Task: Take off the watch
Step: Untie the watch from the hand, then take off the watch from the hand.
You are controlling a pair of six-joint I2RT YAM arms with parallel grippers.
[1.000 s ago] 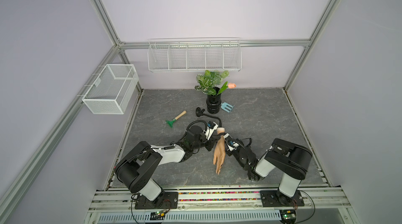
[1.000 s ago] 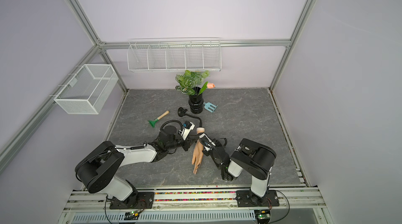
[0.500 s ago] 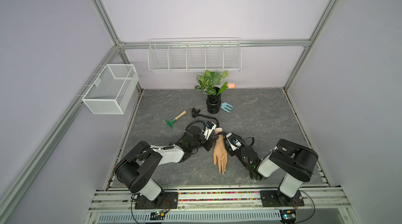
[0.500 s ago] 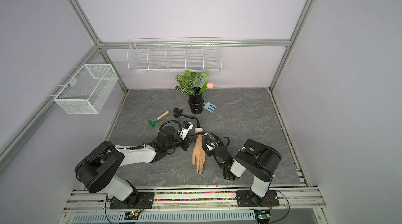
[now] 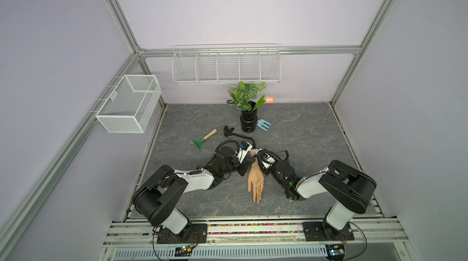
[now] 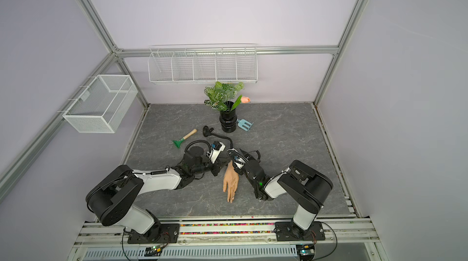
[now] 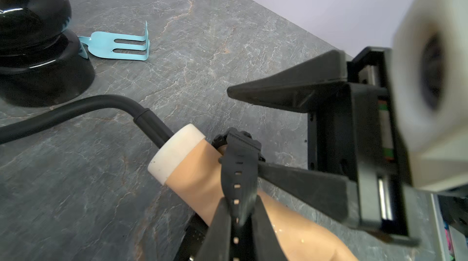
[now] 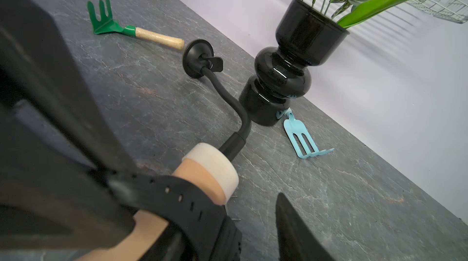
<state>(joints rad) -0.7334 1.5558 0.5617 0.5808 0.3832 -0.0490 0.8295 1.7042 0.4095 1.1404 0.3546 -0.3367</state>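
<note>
Grey stone tabletop (image 5: 304,130), left fingers (image 7: 236,221) pinched on watch (image 7: 239,171) strap, right fingers (image 7: 243,130) parted beside mannequin wrist (image 7: 197,178).

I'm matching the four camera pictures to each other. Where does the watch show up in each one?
Top views: the watch is barely visible between the two arms, at the wrist.
Left wrist view: strap across the wrist.
Right wrist view: strap around the wrist.
Shared landmark: the black vase.

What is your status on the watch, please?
Left hand shut on the watch strap. Right hand open, straddling the watch. Watch around the mannequin wrist. Nothing in the way.
</note>
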